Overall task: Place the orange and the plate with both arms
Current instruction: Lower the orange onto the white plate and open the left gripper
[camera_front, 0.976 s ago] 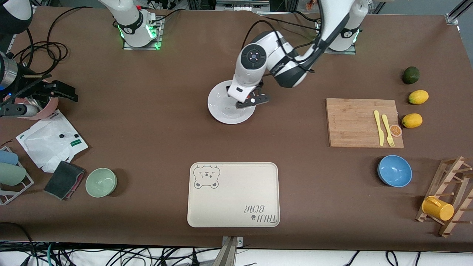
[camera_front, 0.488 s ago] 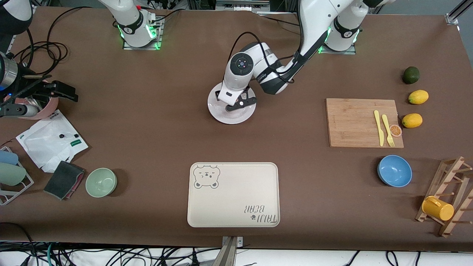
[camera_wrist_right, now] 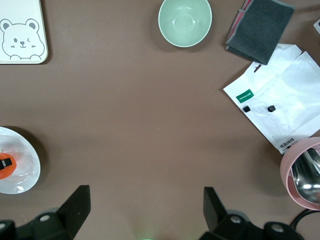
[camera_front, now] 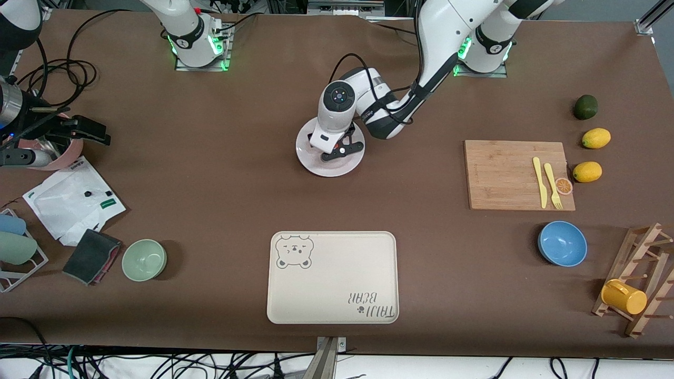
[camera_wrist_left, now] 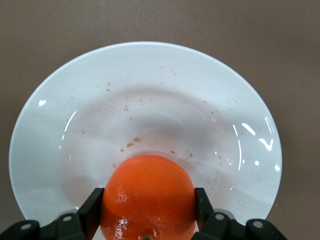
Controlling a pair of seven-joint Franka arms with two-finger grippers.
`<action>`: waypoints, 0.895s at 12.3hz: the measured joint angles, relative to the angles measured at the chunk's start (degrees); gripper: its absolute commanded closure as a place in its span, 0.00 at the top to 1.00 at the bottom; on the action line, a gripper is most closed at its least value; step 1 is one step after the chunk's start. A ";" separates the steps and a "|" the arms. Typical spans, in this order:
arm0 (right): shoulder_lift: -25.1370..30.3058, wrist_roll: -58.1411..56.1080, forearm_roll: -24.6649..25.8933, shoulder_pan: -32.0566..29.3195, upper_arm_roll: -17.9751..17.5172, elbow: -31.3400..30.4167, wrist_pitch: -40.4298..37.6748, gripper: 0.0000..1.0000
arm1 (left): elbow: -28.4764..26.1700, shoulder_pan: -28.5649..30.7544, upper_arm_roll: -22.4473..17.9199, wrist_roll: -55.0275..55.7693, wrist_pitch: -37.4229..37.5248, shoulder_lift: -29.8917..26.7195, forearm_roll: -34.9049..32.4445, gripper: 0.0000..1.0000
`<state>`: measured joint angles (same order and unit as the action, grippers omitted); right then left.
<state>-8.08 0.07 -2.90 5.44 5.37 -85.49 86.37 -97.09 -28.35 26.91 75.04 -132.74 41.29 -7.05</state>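
The white plate (camera_front: 315, 162) lies on the brown table, midway between the two bases. My left gripper (camera_front: 338, 151) is low over it, shut on the orange (camera_wrist_left: 148, 192). In the left wrist view the left gripper (camera_wrist_left: 148, 201) holds the fruit by both sides above the plate's (camera_wrist_left: 150, 95) well; I cannot tell whether the fruit touches it. My right gripper (camera_front: 100, 134) waits, open and empty, high over the right arm's end of the table. The right wrist view shows the right gripper's (camera_wrist_right: 145, 205) spread fingers, with the plate (camera_wrist_right: 25, 177) and the orange (camera_wrist_right: 6, 164) at its edge.
A beige bear tray (camera_front: 331, 276) lies nearer the front camera than the plate. A green bowl (camera_front: 144, 259), dark cloth (camera_front: 90, 256), white bag (camera_front: 73, 197) and pink cup (camera_front: 59, 158) lie at the right arm's end. A cutting board (camera_front: 505, 173), blue bowl (camera_front: 562, 243) and lemons (camera_front: 587, 171) lie at the left arm's end.
My left gripper has moved with the orange from over the plate's rim to over its middle, and lower. The right arm has not moved.
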 measured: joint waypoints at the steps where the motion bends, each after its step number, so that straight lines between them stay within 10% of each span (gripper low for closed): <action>1: 0.00 0.00 -0.01 0.00 0.00 0.00 0.00 1.00 | 0.04 -0.22 -0.12 0.03 -0.03 0.18 -0.17 1.00; 11: 0.00 0.00 -0.06 0.00 0.00 0.00 0.09 1.00 | 2.66 2.87 -0.68 0.04 4.46 -3.77 -0.37 1.00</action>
<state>-8.08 0.07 -2.96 5.44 5.37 -85.50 86.46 -94.43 -25.49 26.23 75.08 -128.28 37.52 -7.43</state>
